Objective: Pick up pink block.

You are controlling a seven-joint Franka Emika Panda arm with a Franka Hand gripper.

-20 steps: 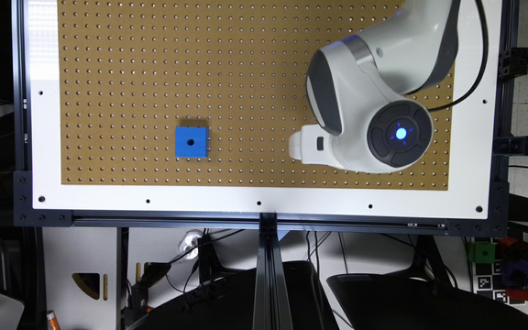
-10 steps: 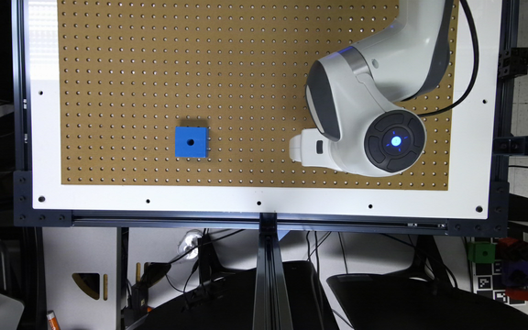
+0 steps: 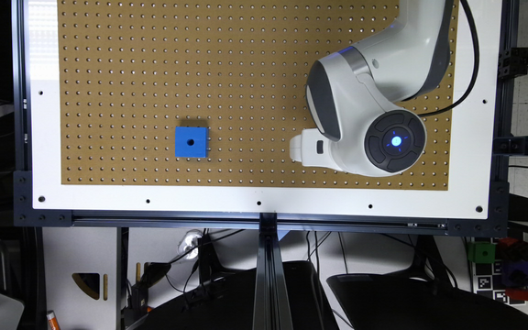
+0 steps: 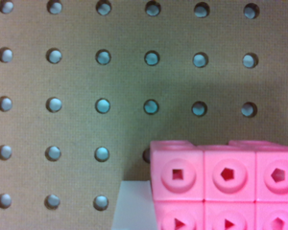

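The pink block [image 4: 225, 184] shows close up in the wrist view, a pink brick with square, pentagonal and triangular holes on its face, lying on the brown pegboard [image 4: 62, 76]. A pale flat patch [image 4: 132, 206] sits right beside its edge; what that patch is I cannot tell. In the exterior view the gripper [image 3: 303, 147] appears as a white part poking out from under the arm's wrist housing [image 3: 394, 141], low over the board toward the exterior view's right.
A blue square block [image 3: 191, 142] with one centre hole sits on the pegboard [image 3: 154, 68], well to the exterior view's left of the gripper. A white frame [image 3: 264, 199] borders the board. A black cable [image 3: 470, 55] trails off the arm.
The arm's upper links have swung slightly. The wrist housing shifted a little while the white gripper part stayed nearly in place. The blue block has not moved.
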